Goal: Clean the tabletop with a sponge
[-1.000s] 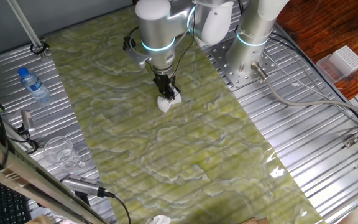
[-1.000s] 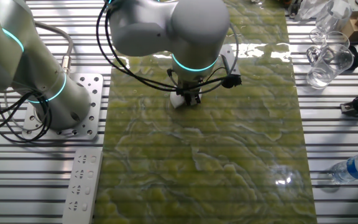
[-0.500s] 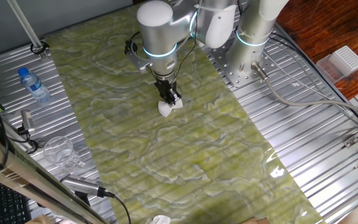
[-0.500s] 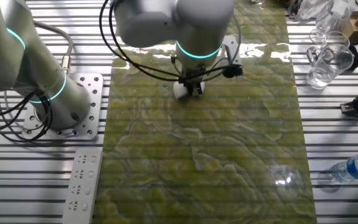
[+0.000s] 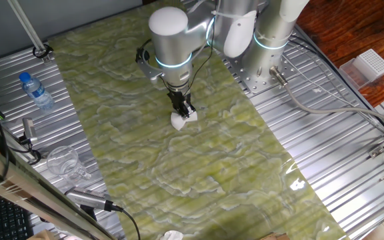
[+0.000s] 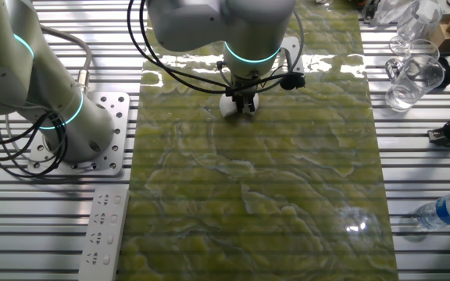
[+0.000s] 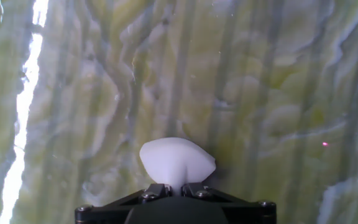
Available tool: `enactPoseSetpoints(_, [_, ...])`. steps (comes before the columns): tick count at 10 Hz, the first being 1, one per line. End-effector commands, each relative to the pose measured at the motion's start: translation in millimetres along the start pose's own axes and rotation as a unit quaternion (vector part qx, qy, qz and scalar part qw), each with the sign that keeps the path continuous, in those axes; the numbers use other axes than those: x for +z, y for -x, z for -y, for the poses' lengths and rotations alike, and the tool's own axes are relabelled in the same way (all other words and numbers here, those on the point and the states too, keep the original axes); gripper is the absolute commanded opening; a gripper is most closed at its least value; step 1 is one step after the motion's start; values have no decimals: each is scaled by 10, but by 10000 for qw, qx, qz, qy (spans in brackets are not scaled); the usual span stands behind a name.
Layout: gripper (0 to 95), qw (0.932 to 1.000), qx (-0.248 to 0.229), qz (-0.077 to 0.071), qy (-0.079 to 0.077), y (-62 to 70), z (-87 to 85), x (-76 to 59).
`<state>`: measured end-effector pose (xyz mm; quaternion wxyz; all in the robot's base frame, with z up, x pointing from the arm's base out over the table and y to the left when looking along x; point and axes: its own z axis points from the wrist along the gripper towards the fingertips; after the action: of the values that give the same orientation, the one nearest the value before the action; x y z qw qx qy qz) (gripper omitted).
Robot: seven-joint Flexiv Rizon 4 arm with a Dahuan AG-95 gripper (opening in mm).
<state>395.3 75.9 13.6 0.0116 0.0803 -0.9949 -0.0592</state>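
The gripper point(image 5: 183, 113) pinches the sponge point(image 7: 176, 161) between narrow fingers. The sponge bulges out just past the fingertips and presses against the tabletop point(image 5: 199, 167) directly beneath them. Glossy green veined sheet spreads out on all sides of the fingers.

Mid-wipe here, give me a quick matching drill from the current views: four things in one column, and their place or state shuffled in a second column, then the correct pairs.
Things:
1. sponge
2. water bottle
3. white ridged box
4. power strip

Place or state:
A. lying on the ribbed metal panel near the arm's base plate
B. pinched in the gripper, pressed on the tabletop
C. sitting on the brown wooden surface beyond the metal panels
D. standing upright on the metal panel, blue cap

Pairs: 1-B, 2-D, 3-C, 4-A
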Motion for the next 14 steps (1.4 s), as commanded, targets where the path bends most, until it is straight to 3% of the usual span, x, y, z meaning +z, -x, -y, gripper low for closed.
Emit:
enactPoseSetpoints(1, [0, 9990, -372, -26, -232, -60, 112, -48])
enactPoseSetpoints(7, [0, 9943, -1029, -23, -292, -295, 563, -65])
enactPoseSetpoints(14, [0, 9864, -1538, -50, -575, -448, 806, -53])
